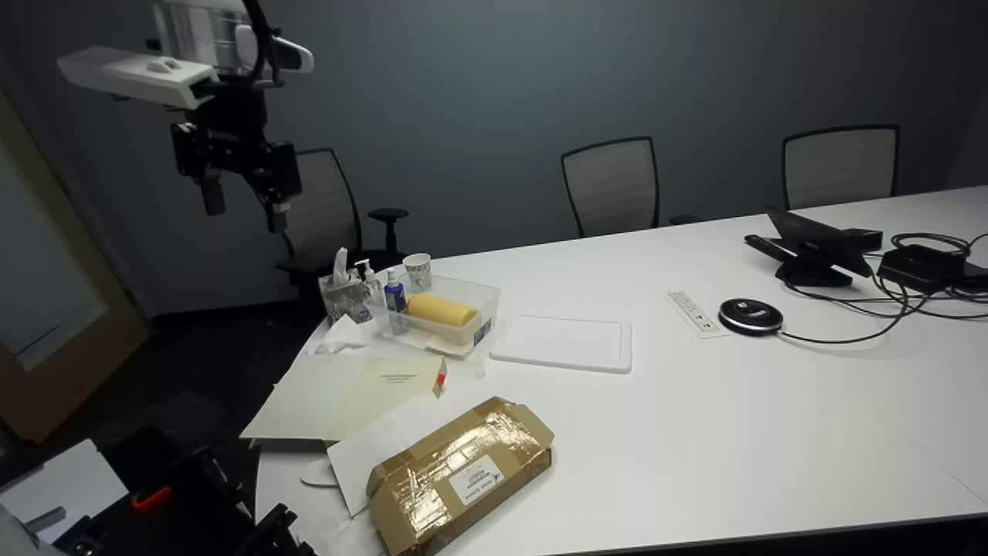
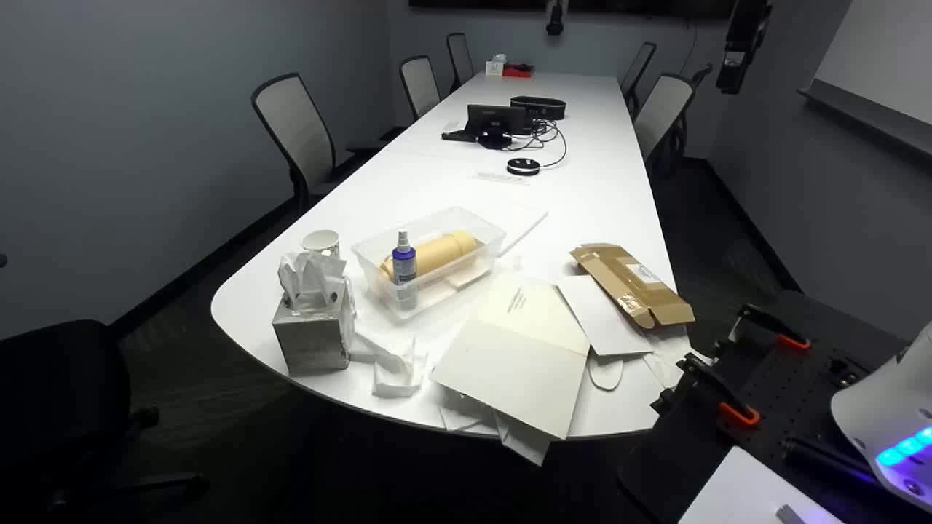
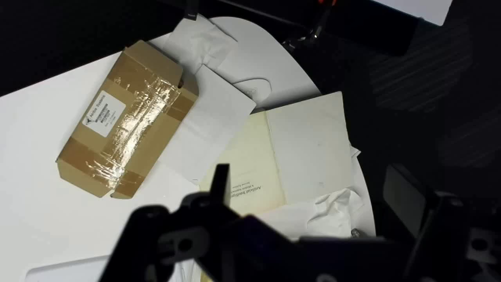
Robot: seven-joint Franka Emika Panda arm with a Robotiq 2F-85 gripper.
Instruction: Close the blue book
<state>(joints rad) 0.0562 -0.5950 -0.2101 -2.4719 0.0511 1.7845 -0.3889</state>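
Note:
The blue book lies open at the table's rounded end, with a pale leaf and a cream title page facing up. It shows in the other exterior view and in the wrist view. Its dark blue cover is hidden; a small red-orange mark shows at the page's outer edge. The pale leaf reaches past the table edge. My gripper is high above the table, apart from the book. Its fingers are wide apart and empty in the wrist view.
A tan cardboard package lies beside the book. A white sheet seems to overlap the title page. A clear bin holds a yellow roll and blue spray bottle. A tissue box, crumpled tissue and white pad are near.

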